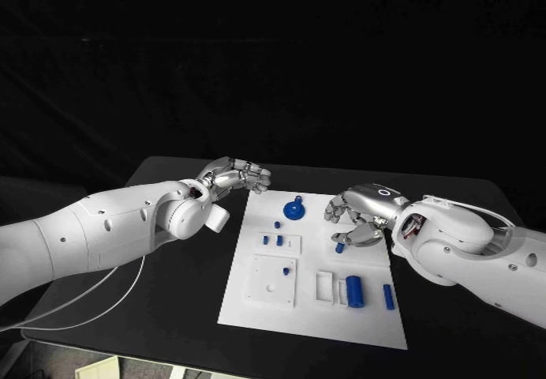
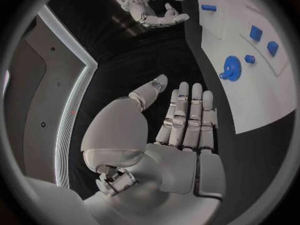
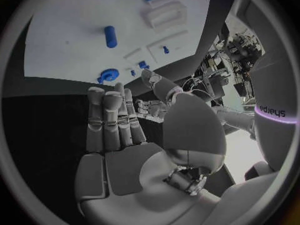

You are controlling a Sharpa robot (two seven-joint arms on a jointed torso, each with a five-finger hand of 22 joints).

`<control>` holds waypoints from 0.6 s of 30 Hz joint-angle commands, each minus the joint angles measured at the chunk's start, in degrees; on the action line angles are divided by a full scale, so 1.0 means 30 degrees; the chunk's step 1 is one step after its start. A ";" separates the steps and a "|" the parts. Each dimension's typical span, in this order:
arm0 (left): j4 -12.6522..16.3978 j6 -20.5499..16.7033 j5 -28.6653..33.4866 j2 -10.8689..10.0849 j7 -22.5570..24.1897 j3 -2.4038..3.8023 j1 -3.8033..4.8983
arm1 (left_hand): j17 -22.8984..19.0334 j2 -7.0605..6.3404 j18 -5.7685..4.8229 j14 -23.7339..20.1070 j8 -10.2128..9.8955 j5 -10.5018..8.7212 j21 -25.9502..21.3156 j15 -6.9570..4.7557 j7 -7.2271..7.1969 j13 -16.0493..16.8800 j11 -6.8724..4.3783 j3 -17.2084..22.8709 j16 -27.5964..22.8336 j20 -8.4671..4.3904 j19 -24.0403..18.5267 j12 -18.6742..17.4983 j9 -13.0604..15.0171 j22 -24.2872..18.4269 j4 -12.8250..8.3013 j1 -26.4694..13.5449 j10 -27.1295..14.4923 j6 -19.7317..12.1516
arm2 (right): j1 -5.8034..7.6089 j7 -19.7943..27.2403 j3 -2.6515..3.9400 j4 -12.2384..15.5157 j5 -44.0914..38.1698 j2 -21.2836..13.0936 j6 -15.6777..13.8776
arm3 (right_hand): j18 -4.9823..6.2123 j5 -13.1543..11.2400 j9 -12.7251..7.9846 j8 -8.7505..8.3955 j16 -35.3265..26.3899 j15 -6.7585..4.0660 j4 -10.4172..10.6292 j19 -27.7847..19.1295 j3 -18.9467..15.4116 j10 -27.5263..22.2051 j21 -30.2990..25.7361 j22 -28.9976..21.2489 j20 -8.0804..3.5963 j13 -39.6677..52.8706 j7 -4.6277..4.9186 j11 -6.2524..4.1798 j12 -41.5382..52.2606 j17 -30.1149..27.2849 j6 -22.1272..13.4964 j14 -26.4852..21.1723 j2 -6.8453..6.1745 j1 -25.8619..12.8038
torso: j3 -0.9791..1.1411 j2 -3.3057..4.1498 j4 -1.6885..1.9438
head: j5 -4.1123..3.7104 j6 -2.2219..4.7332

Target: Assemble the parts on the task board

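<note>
The white task board (image 1: 313, 316) lies mid-table. On it are a blue round part with a handle (image 1: 295, 210), small blue pegs (image 1: 277, 225), a short blue cylinder (image 1: 339, 247), a larger blue block (image 1: 355, 290) and a blue rod (image 1: 388, 296). My left hand (image 1: 236, 175) hovers over the black table beside the board's far left corner; in the left wrist view its fingers (image 2: 187, 115) are stretched out and hold nothing. My right hand (image 1: 358, 212) hangs over the board's right edge, just beyond the cylinder, empty, with its fingers (image 3: 112, 120) apart.
The board has white raised plates and slots, one plate (image 1: 273, 280) at its left and slot frames (image 1: 327, 287) beside the blue block. Black table (image 1: 455, 197) surrounds the board. A white cable (image 1: 102, 304) trails off the table's left side.
</note>
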 commanded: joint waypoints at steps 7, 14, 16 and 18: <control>0.0033 0.0139 0.0248 0.0051 0.0237 0.0016 -0.0036 | 0.0038 0.0132 0.0339 0.0121 0.0129 0.0114 -0.0080 -0.0029 0.0056 -0.0030 0.0023 -0.0111 -0.0120 0.0096 0.0076 0.0037 -0.0031 0.0028 0.0015 0.0126 -0.0136 -0.0127 | -0.0082 0.0722 -0.0043 -0.1249 -0.0335 0.0102 0.1307 | 0.0909 0.0402 -0.0046 0.0060 0.0082 0.0267 0.0026 0.0001 -0.0632 -0.0390 -0.0029 0.0300 0.0024 -0.0335 -0.0001 0.0141 -0.0214 -0.0022 -0.0236 -0.0075 0.0023 -0.0356 | -0.0033 -0.0065 -0.0041 | -0.0194 0.0065; 0.0020 0.0181 0.0252 0.0055 0.0243 0.0016 -0.0052 | 0.0046 0.0142 0.0339 0.0124 0.0128 0.0114 -0.0085 -0.0028 0.0058 -0.0036 0.0023 -0.0114 -0.0131 0.0098 0.0079 0.0038 -0.0033 0.0030 0.0018 0.0121 -0.0136 -0.0132 | -0.0624 0.0716 -0.0073 -0.1692 -0.0767 0.0394 0.1312 | 0.0909 0.0368 -0.0046 0.0079 0.0083 0.0265 0.0027 -0.0003 -0.0715 -0.0392 -0.0044 0.0292 0.0019 -0.0398 0.0004 0.0139 -0.0204 -0.0029 -0.0236 -0.0089 0.0044 -0.0318 | 0.0017 -0.0061 -0.0041 | -0.0193 0.0059; 0.0011 0.0179 0.0252 0.0055 0.0239 0.0016 -0.0063 | 0.0049 0.0143 0.0339 0.0125 0.0128 0.0114 -0.0086 -0.0028 0.0058 -0.0038 0.0024 -0.0116 -0.0135 0.0098 0.0079 0.0038 -0.0034 0.0030 0.0018 0.0119 -0.0136 -0.0133 | -0.0666 0.0647 -0.0109 -0.1711 -0.0895 0.0425 0.1534 | 0.0909 0.0360 -0.0046 0.0083 0.0084 0.0264 0.0026 -0.0002 -0.0719 -0.0389 -0.0047 0.0290 0.0017 -0.0408 0.0005 0.0137 -0.0200 -0.0030 -0.0234 -0.0089 0.0048 -0.0299 | 0.0028 -0.0061 -0.0028 | -0.0198 0.0063; 0.0008 0.0190 0.0254 0.0048 0.0239 0.0016 -0.0079 | 0.0052 0.0144 0.0339 0.0126 0.0128 0.0114 -0.0087 -0.0028 0.0059 -0.0040 0.0024 -0.0118 -0.0138 0.0098 0.0080 0.0038 -0.0034 0.0031 0.0018 0.0117 -0.0137 -0.0134 | -0.0683 0.0625 -0.0160 -0.1689 -0.0939 0.0434 0.1675 | 0.0909 0.0352 -0.0045 0.0089 0.0084 0.0263 0.0025 -0.0002 -0.0720 -0.0384 -0.0051 0.0288 0.0014 -0.0421 0.0000 0.0136 -0.0195 -0.0032 -0.0231 -0.0091 0.0055 -0.0272 | 0.0005 -0.0066 -0.0020 | -0.0201 0.0038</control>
